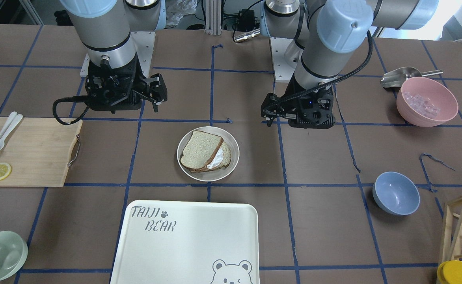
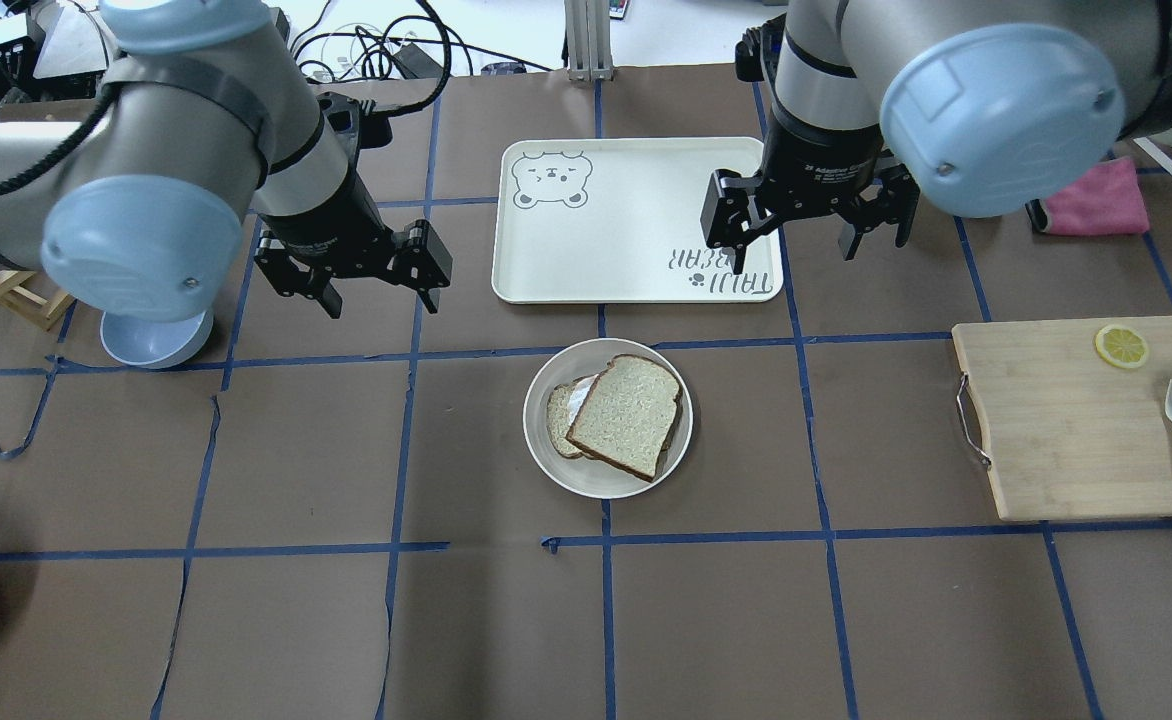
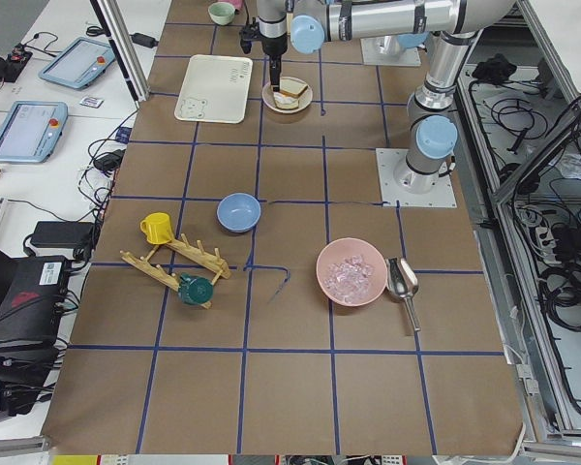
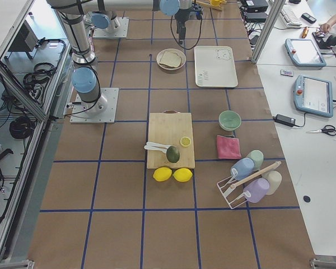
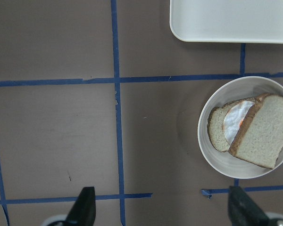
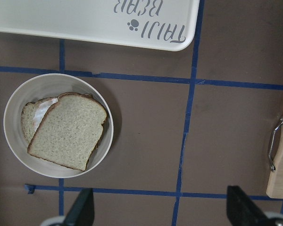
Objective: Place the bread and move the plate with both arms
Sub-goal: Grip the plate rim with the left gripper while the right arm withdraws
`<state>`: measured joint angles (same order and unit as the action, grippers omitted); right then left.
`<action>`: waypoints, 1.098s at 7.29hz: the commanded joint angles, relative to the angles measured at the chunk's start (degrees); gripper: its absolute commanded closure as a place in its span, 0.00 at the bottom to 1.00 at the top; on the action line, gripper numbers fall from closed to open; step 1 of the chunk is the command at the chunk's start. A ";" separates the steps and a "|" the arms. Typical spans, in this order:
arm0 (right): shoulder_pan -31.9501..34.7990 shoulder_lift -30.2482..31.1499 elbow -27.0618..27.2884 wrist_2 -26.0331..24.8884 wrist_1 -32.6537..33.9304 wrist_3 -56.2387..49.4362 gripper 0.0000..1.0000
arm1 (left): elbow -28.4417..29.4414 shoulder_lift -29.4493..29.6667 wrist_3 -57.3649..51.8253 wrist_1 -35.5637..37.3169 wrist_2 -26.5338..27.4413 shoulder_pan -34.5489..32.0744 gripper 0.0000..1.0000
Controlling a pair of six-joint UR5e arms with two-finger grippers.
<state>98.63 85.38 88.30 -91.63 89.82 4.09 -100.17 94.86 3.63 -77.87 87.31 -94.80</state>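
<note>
The plate point(image 2: 596, 482) sits at the table's middle. The bread point(image 2: 626, 415) lies on it, tilted over a second slice point(image 2: 561, 425) with white egg showing between them. The plate point(image 1: 231, 146) and the bread point(image 1: 200, 149) also show in the front view. My left gripper point(image 2: 381, 292) is open and empty, raised above the table to the plate's far left. My right gripper point(image 2: 794, 250) is open and empty, raised to the plate's far right, by the tray's corner. The left wrist view shows the plate point(image 5: 217, 160) at the right, the right wrist view shows it point(image 6: 19, 103) at the left.
A white bear-printed tray point(image 2: 626, 200) lies just beyond the plate. A wooden cutting board point(image 2: 1066, 420) with a lemon slice and cutlery is on the right. A blue bowl point(image 2: 151, 340) sits under my left arm. A pink bowl point(image 1: 426, 100) and a green bowl point(image 1: 0, 256) stand at the table's ends.
</note>
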 commanded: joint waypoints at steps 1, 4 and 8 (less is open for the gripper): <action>-1.68 1.02 -1.02 0.05 -1.14 -0.83 0.00 | -6.67 3.39 1.71 10.84 0.14 -2.48 0.00; -1.95 0.76 -1.20 0.22 -0.26 -5.84 0.00 | -14.85 7.87 8.82 24.21 -0.04 -5.21 0.00; -6.17 2.50 -1.29 0.05 -0.96 -5.76 0.00 | -15.75 12.54 18.25 27.68 -0.04 -9.79 0.00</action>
<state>93.33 86.78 87.01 -91.51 88.94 -1.67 -115.87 106.47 21.07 -50.61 87.28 -104.15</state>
